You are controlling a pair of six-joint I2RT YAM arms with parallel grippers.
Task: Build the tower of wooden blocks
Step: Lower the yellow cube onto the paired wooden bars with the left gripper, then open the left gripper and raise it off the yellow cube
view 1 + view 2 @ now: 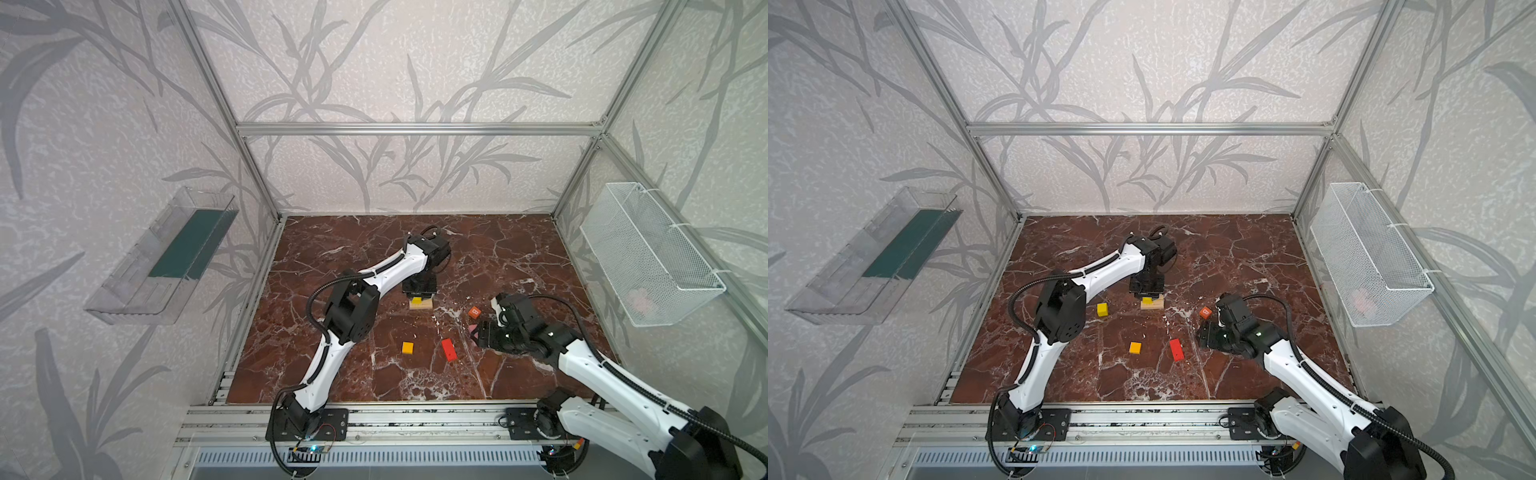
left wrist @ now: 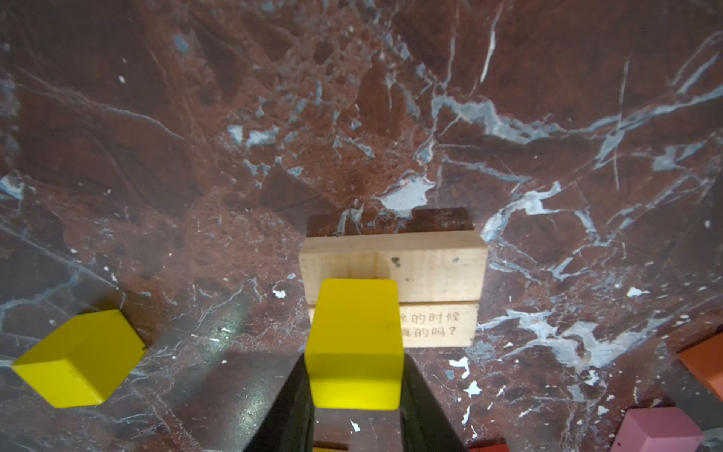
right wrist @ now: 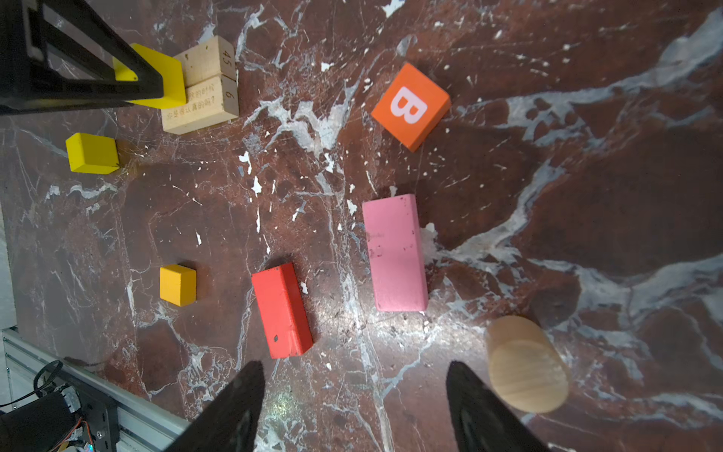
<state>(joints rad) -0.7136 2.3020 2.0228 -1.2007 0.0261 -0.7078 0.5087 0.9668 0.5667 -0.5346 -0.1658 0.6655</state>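
Observation:
Two tan planks (image 2: 422, 266) lie side by side on the marble floor as the tower base (image 1: 420, 306). A yellow cube (image 2: 354, 340) rests on them, and my left gripper (image 2: 354, 364) is opening around it, fingers still at both its sides. My right gripper (image 3: 355, 366) hangs open over bare floor, with a red brick (image 3: 281, 309), a pink brick (image 3: 395, 252) and a tan cylinder (image 3: 524, 368) just ahead of it. Another yellow cube (image 1: 1102, 309), an orange-yellow cube (image 1: 408, 348) and an orange cube marked B (image 1: 474, 312) lie loose.
The left arm's elbow (image 1: 353, 311) hides the loose yellow cube in a top view. A white wire basket (image 1: 648, 253) hangs on the right wall and a clear bin (image 1: 166, 257) on the left wall. Aluminium rails (image 1: 374, 419) border the front edge.

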